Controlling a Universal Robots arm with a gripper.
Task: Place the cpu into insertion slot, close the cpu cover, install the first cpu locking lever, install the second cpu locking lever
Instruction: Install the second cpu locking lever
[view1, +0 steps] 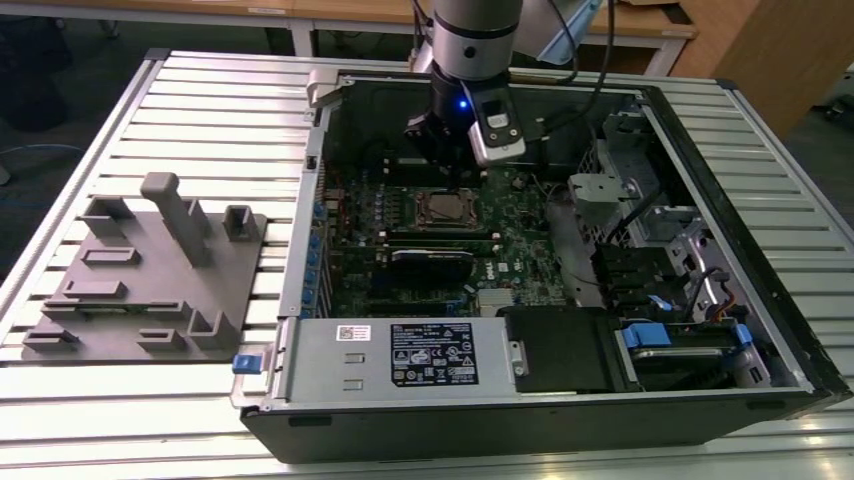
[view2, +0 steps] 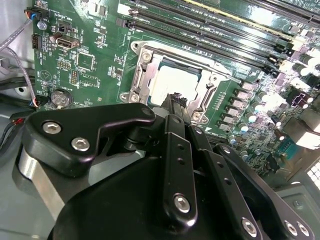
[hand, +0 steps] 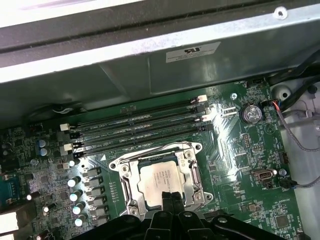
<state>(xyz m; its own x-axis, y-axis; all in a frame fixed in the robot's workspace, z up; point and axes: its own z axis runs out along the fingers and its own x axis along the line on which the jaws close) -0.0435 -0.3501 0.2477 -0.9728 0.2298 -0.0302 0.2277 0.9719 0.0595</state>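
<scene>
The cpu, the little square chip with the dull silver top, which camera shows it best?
The first wrist view: the cpu lies in the silver-rimmed insertion slot, most of its top showing. In the second wrist view the cpu is partly behind the black gripper. In the exterior view it is a small square below the arm.

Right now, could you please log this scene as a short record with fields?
cpu: seated in the slot, silver top showing through the cover window
cover: closed flat over the cpu
gripper: directly above the socket edge, fingers together, holding nothing
board: green, lying inside the open case
fixture: grey, on the table at the exterior view's left
</scene>
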